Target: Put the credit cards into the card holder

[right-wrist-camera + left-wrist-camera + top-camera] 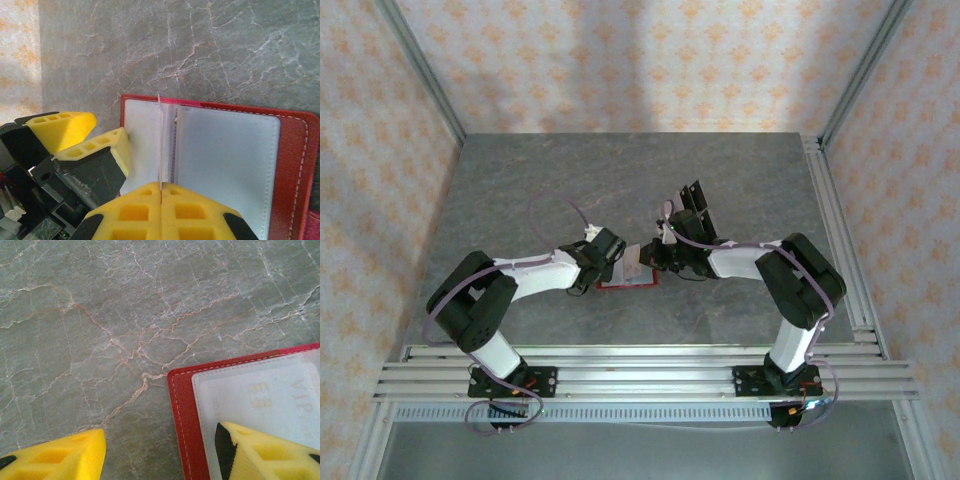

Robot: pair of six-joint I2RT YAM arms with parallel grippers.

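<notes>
right jaws pressed together, pinching a thin pale credit card [160,130] edge-on over the open red card holder [292,165]; left jaws spread, one side on its clear pocket; arms hide most of it from above; bare tabletop [100,315] left and far

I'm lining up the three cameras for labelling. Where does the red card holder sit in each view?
Top external: card holder just below centre, small, flat on the table.
Left wrist: card holder in the lower right, showing a red stitched corner and a clear pocket.
Right wrist: card holder from centre to right edge, lying open with pale pockets up.
Shared landmark: the grey veined table beneath it.
</notes>
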